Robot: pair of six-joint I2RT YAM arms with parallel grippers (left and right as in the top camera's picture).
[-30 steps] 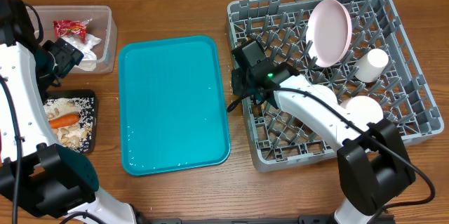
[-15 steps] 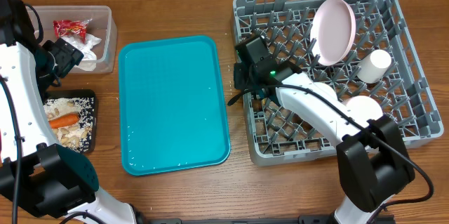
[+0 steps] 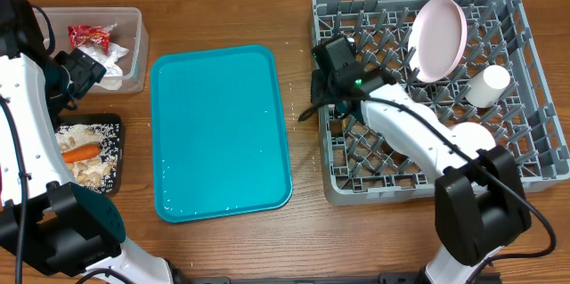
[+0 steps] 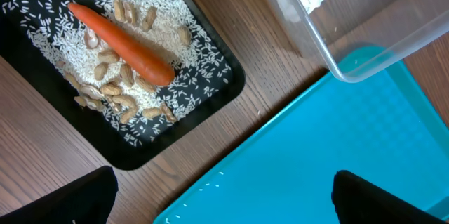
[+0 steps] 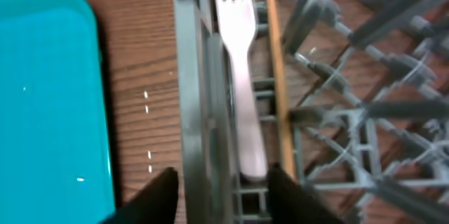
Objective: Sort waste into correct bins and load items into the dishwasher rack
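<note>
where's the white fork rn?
Right wrist view: the white fork lies flat in the grey rack, just inside the wall nearest the teal tray, with the wooden stick alongside on its other side.

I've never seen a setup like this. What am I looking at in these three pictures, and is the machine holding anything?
This is a two-armed robot at a wooden table, each arm ending in a two-finger gripper. The wide picture looks down from above; the other two come from wrist cameras. On it lie a flat teal tray, a clear rectangular plastic tub with a red wrapper, a shallow black tray of white rice and an orange carrot, and a large grey plastic dish rack holding a round pink plate, a white cup and a white bowl. A white plastic fork and a thin wooden stick lie in the rack. The left gripper is open and empty; the right gripper's jaws stand apart astride the rack's wall, gripping nothing that I can see.
</note>
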